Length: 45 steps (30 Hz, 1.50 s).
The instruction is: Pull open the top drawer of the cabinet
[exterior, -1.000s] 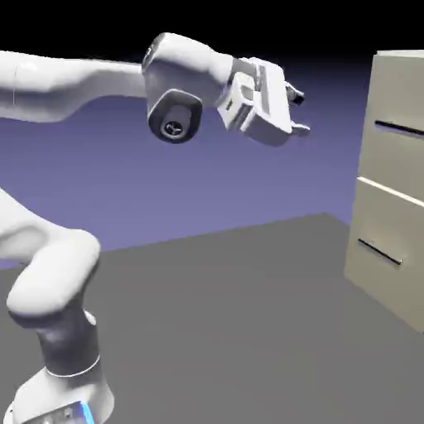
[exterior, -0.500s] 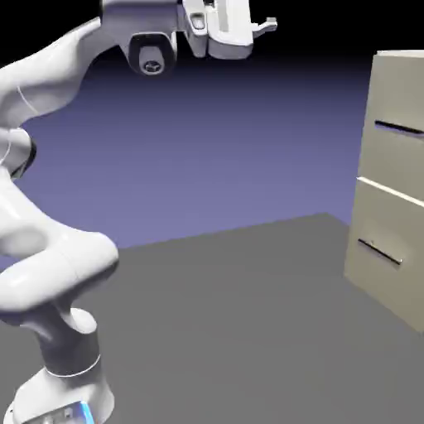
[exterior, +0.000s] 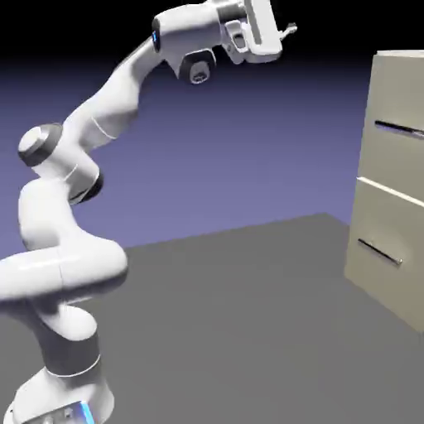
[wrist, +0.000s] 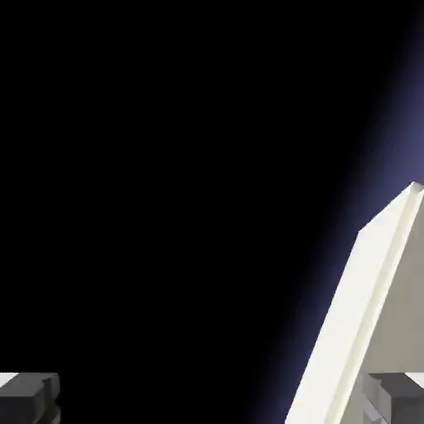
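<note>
A: Where did the top drawer [exterior: 396, 153] sit?
B: At three o'clock in the exterior view, flush in the cabinet [exterior: 389, 265], its dark bar handle [exterior: 397, 127] untouched.

A: And the gripper [exterior: 286, 31]?
B: Up at one o'clock, well apart from the handle, jaws spread and empty, probably lined up high for an approach.

A: Anything only the hand view gave?
B: The cabinet's pale edge at five o'clock, tilted, with both fingertips [wrist: 29, 396] wide apart. The surface [exterior: 248, 323] showed only outside.
</note>
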Each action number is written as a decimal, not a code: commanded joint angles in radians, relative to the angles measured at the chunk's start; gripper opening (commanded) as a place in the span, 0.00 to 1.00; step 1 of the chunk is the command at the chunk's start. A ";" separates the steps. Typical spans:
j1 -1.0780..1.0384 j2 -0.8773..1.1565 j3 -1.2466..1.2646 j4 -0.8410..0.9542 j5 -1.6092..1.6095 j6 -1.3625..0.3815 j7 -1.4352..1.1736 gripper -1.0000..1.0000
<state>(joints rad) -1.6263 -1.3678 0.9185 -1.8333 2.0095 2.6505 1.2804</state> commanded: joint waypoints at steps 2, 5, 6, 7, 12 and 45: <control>-0.071 -0.035 0.040 0.042 0.087 -0.017 0.023 0.50; -0.177 -0.086 0.099 0.106 0.218 -0.042 0.058 0.50; -0.213 -0.104 0.119 0.127 0.261 -0.050 0.070 0.50; -0.248 -0.121 0.139 0.148 0.304 -0.059 0.082 0.50; -0.426 -0.207 0.239 0.254 0.522 -0.100 0.140 0.50; -0.259 -0.299 0.269 -0.093 0.632 -0.262 0.099 0.00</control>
<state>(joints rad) -1.8851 -1.6669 1.1874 -1.9262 2.6438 2.3894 1.3773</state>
